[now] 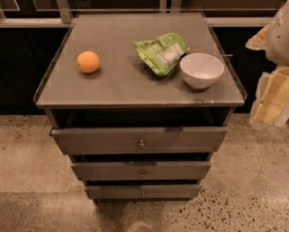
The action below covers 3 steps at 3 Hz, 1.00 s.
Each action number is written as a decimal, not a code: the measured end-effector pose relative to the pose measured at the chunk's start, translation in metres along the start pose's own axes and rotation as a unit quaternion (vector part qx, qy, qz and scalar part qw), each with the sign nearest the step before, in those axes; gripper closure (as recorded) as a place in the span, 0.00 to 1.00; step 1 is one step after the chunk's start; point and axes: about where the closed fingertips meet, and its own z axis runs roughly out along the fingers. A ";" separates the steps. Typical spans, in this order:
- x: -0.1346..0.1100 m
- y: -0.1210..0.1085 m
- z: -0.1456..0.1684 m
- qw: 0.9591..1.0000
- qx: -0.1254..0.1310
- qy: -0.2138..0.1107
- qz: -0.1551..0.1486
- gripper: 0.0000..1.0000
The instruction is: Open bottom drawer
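Bottom drawer (115,192) sits lowest of three in the grey desk (124,83). Pincer (272,100) hangs off the desk's right side, higher up and well apart from the drawer. Spread or pressed together: cannot tell.

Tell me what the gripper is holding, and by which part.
Nothing that shows: the gripper hangs at the view's right edge, beside the cabinet, clear of the bottom drawer and its knob.

You have 1 view. It looks down from above and in front of the cabinet (129,86), facing its 3 drawer fronts, close enough that it fills most of the frame. The bottom drawer (115,192) sits near the lower edge. The gripper (272,100) hangs at the right edge.
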 end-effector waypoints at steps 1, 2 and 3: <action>0.000 0.000 0.000 1.000 0.000 0.000 0.000 0.00; 0.003 0.001 0.004 1.000 0.005 -0.008 0.005 0.00; 0.011 0.024 0.029 0.999 -0.002 -0.048 0.003 0.00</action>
